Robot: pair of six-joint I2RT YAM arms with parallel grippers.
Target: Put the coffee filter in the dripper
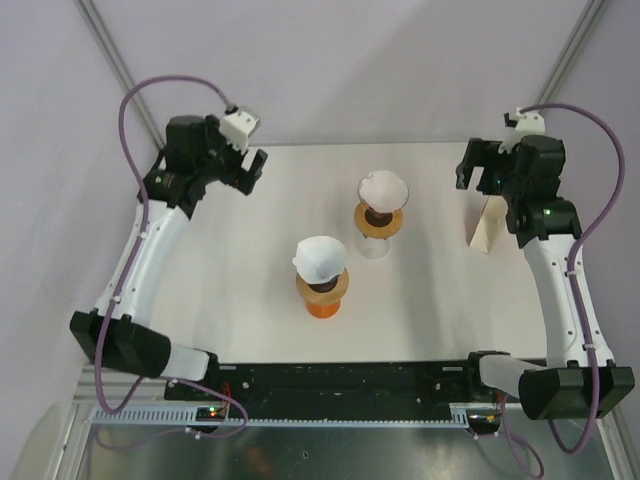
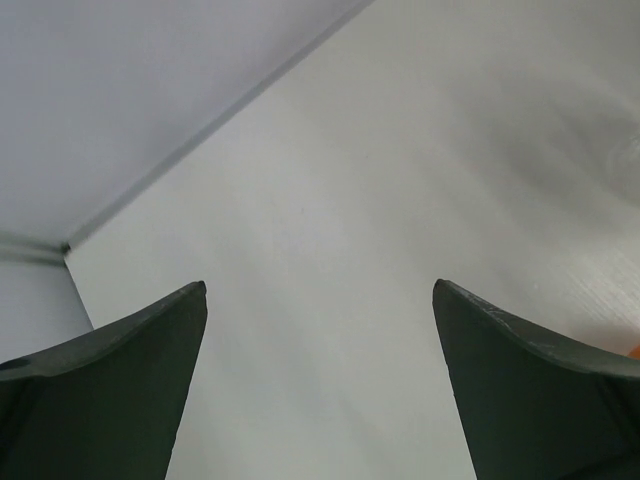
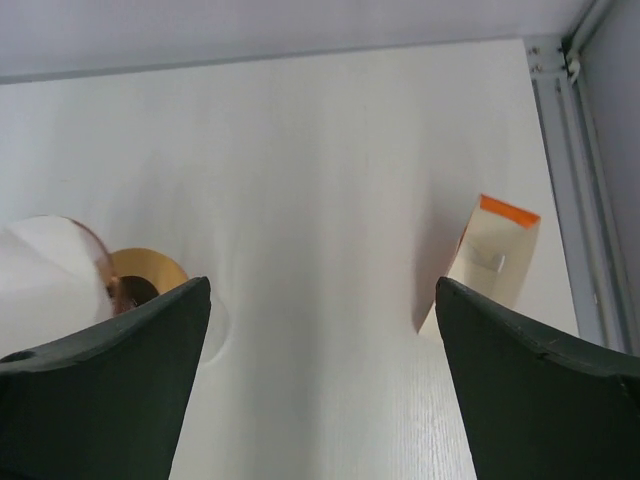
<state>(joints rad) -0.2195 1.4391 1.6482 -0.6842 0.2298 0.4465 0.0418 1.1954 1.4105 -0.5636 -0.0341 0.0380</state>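
Both arms are bolted at the near edge of the worktop (image 1: 250,320) and lean away from their bases toward the far side. The left arm (image 1: 150,250) runs up along the left edge. The right arm (image 1: 560,290) runs up along the right edge.

Near the middle of the worktop, an orange dripper (image 1: 322,292) stands upright with a white coffee filter (image 1: 320,257) seated in its mouth. Farther back and a little to the right is a second dripper (image 1: 381,222) with an amber ring on a clear base. A second filter (image 1: 384,187) sits in its top. The two drippers stand apart from each other and from both arms.

Beyond them, the left hand (image 1: 252,166) hangs over the far left part of the worktop. Its wrist view shows the hand (image 2: 320,288) spread wide, with only bare surface between the fingers (image 2: 120,380).

The right hand (image 1: 478,176) hovers at the far right, high above a cream wedge-shaped pack (image 1: 487,228) that stands on the worktop. In its wrist view the hand (image 3: 322,284) is also spread wide and grips nothing. The pack (image 3: 490,262), with an orange top edge, lies ahead on the right, and the second dripper is on the left.
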